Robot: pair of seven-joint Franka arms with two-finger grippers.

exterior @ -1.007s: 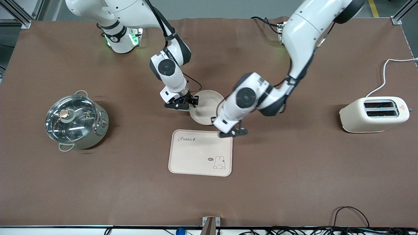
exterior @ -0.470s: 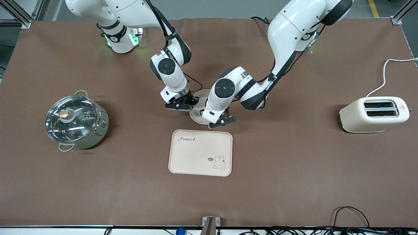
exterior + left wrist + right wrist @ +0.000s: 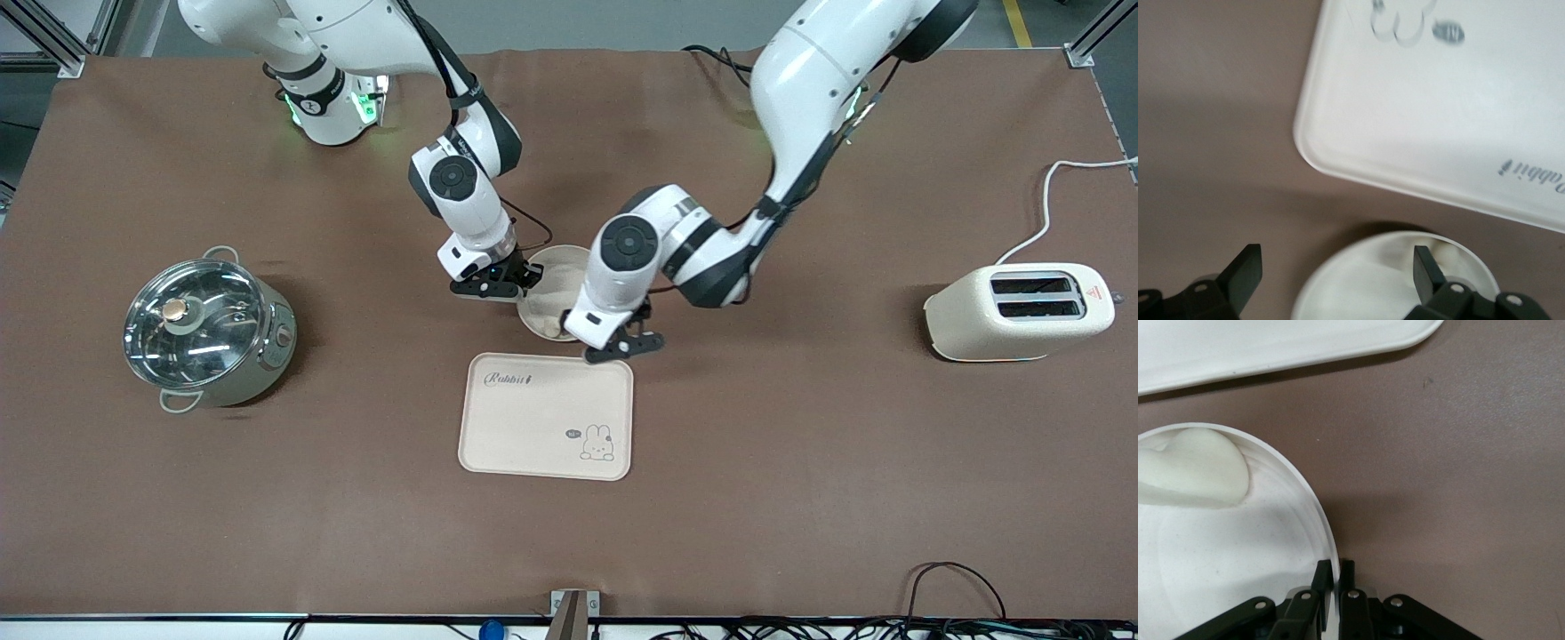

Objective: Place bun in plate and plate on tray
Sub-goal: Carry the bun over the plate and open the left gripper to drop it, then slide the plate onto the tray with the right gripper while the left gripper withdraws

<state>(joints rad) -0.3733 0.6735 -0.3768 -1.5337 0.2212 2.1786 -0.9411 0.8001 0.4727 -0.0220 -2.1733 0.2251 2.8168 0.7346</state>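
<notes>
The round cream plate (image 3: 549, 284) lies on the brown table, just farther from the front camera than the tray (image 3: 547, 413) with its "Rabbit" lettering. The small white bun (image 3: 551, 326) lies in the plate near the rim on the tray's side. It shows clearly in the right wrist view (image 3: 1195, 470). My right gripper (image 3: 526, 276) is shut on the plate's rim (image 3: 1305, 493), one finger inside (image 3: 1323, 577) and one outside. My left gripper (image 3: 622, 345) is open and empty over the plate's edge (image 3: 1371, 287) by the tray's corner (image 3: 1438, 113).
A steel pot with a glass lid (image 3: 209, 333) stands toward the right arm's end of the table. A cream toaster (image 3: 1018, 311) with a white cable stands toward the left arm's end. Cables run along the table's front edge.
My left gripper swung in over the plate, then drew back toward the tray's corner. The bun now lies in the plate. My right gripper has closed on the rim.
</notes>
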